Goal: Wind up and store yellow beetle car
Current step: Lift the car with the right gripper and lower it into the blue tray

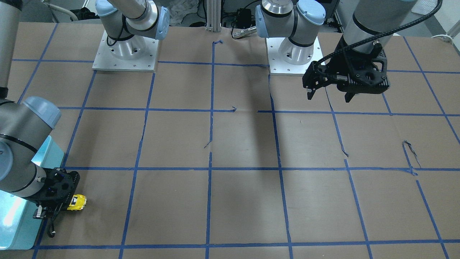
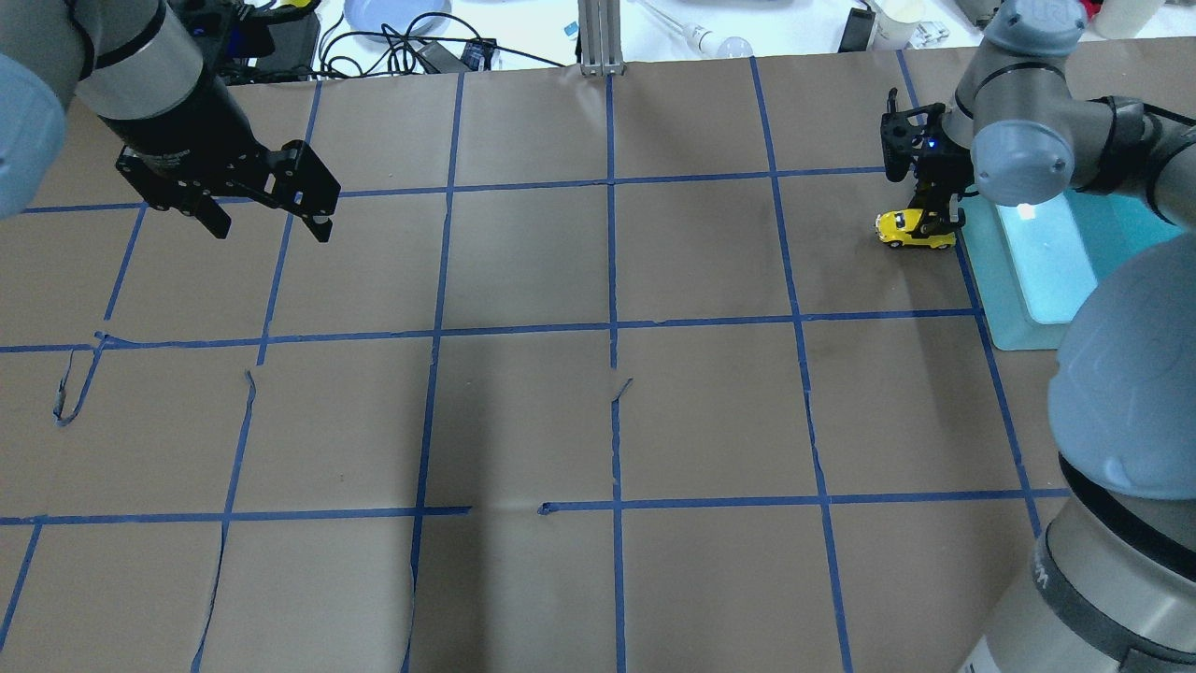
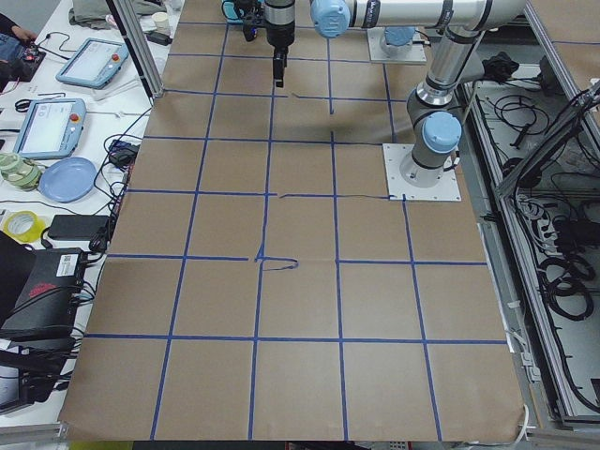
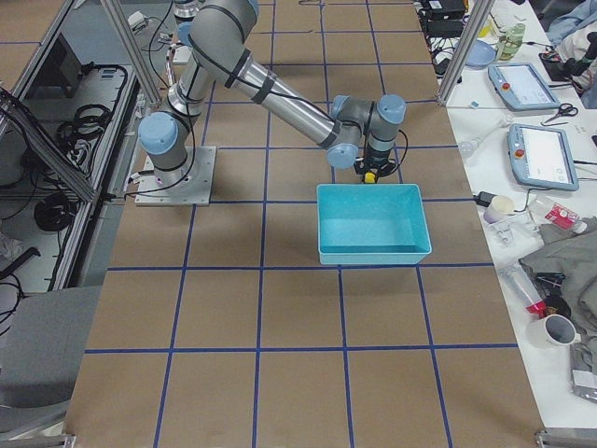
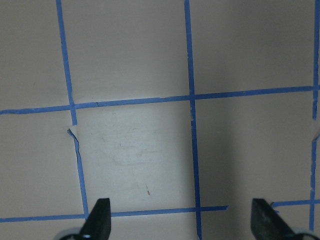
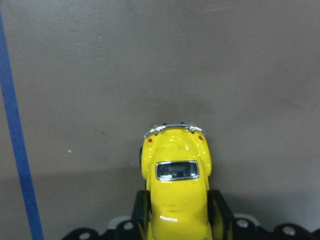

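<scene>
The yellow beetle car (image 6: 175, 175) sits between the fingers of my right gripper (image 6: 177, 212), which is shut on its sides. It is held low over the brown paper, just beside the teal bin; I cannot tell if its wheels touch. The car also shows in the overhead view (image 2: 914, 230), the front-facing view (image 1: 77, 202) and the exterior right view (image 4: 370, 175). My right gripper (image 2: 936, 217) points down at it. My left gripper (image 2: 271, 227) is open and empty, hovering above the table far from the car, and its fingertips (image 5: 100, 217) show in the left wrist view.
A teal bin (image 4: 322, 229) stands on the table right next to the car, also seen in the overhead view (image 2: 1014, 313). Blue tape lines grid the brown paper. Arm bases (image 1: 124, 54) stand at the robot's side of the table.
</scene>
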Robot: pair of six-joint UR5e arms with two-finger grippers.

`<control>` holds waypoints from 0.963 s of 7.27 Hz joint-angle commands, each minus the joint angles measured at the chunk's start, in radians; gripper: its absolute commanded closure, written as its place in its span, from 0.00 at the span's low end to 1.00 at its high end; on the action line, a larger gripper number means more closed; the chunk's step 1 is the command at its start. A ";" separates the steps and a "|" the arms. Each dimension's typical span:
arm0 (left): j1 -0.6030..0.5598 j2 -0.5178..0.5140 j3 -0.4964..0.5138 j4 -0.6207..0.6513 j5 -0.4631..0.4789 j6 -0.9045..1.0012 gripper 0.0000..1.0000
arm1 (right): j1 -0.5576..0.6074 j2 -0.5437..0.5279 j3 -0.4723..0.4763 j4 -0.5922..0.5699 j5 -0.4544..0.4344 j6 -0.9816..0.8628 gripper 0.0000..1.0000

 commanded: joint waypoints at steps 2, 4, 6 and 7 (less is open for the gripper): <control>0.000 0.002 -0.003 -0.002 0.005 0.001 0.00 | 0.007 -0.170 -0.013 0.223 0.002 0.077 0.80; 0.000 0.010 -0.033 -0.005 0.017 0.015 0.00 | -0.021 -0.188 -0.070 0.248 -0.089 0.062 0.79; 0.000 0.011 -0.040 0.004 0.014 0.011 0.00 | -0.218 -0.134 -0.107 0.227 -0.127 -0.097 0.80; 0.000 0.008 -0.040 0.004 0.011 0.002 0.00 | -0.271 -0.076 -0.107 0.148 -0.121 -0.190 0.80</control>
